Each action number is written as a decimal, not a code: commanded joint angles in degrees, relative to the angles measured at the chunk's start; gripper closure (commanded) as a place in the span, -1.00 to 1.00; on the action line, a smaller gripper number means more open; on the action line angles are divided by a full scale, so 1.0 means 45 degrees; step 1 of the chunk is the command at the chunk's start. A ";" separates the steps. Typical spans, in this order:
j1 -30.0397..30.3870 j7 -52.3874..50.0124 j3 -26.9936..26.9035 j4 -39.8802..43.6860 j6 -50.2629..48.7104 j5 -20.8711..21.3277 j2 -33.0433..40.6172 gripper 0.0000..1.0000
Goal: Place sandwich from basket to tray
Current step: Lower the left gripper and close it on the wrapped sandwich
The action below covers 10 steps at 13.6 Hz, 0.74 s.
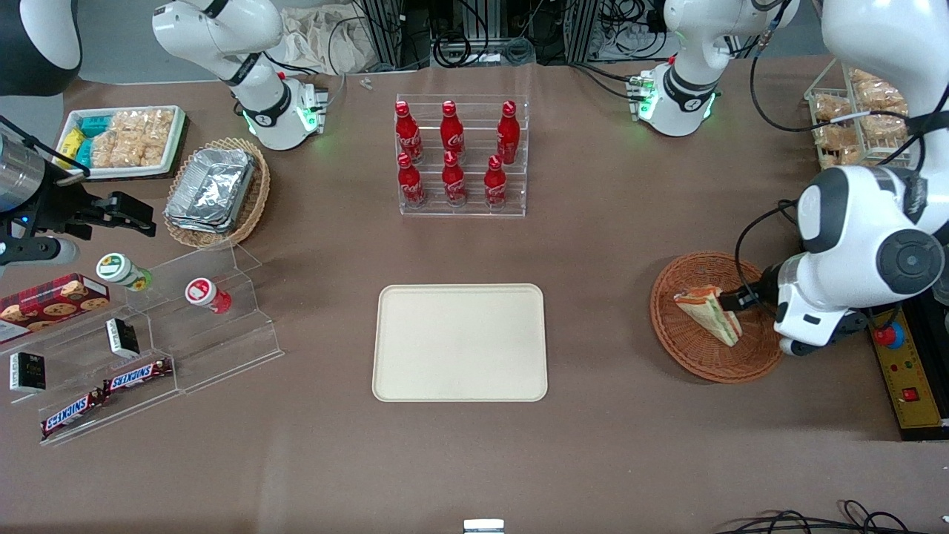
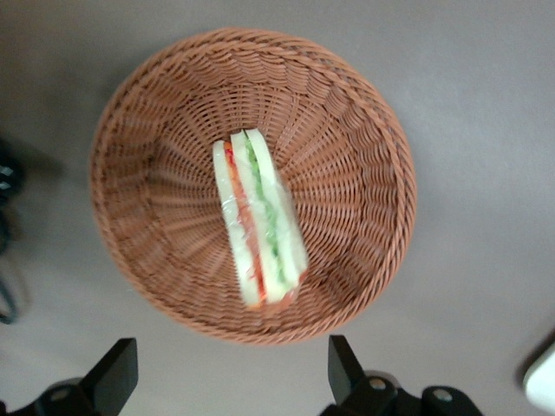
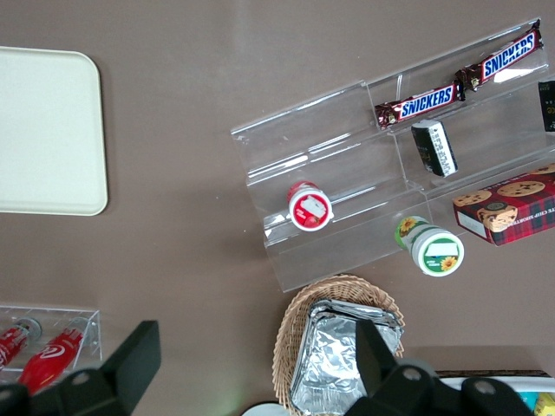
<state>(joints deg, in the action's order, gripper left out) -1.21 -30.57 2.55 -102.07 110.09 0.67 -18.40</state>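
Observation:
The sandwich (image 1: 710, 311), a wrapped wedge with white bread and orange and green layers, lies in the round reddish-brown basket (image 1: 689, 356) toward the working arm's end of the table. In the left wrist view the sandwich (image 2: 258, 221) rests at the middle of the basket (image 2: 165, 199). My gripper (image 2: 232, 373) hovers above the basket, open, with nothing between its black fingers (image 2: 114, 374). In the front view the gripper (image 1: 734, 300) reaches in beside the sandwich. The cream tray (image 1: 460, 343) lies bare at the table's middle.
A clear rack of red cola bottles (image 1: 461, 156) stands farther from the front camera than the tray. Toward the parked arm's end are an oval basket of foil containers (image 1: 215, 193), a white snack tray (image 1: 122, 141) and an acrylic stand (image 1: 148, 348). A yellow control box (image 1: 908, 378) sits beside the basket.

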 commanded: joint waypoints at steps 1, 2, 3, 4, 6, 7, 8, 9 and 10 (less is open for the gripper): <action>-0.0044 -0.1677 -0.0038 -0.1025 0.1643 -0.0207 -0.0363 -0.97; -0.0025 -0.2069 -0.0038 -0.1416 0.2287 -0.0188 -0.0423 -0.97; -0.0025 -0.2498 -0.0038 -0.1749 0.2873 -0.0188 -0.0520 -0.97; -0.0005 -0.2773 -0.0038 -0.1926 0.3246 -0.0188 -0.0772 -0.97; 0.0014 -0.2815 -0.0038 -0.2083 0.3445 -0.0130 -0.1125 -0.97; 0.0034 -0.2815 -0.0058 -0.2239 0.3755 -0.0110 -0.1146 -0.96; 0.0034 -0.2873 -0.0058 -0.2511 0.4067 -0.0090 -0.1146 -0.89; 0.0034 -0.2893 -0.0058 -0.2630 0.4187 -0.0090 -0.1146 -0.67; 0.0053 -0.2893 -0.0058 -0.2631 0.4207 -0.0090 -0.1146 -0.25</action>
<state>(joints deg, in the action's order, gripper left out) -1.07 -42.63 2.32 -112.21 127.48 0.49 -24.56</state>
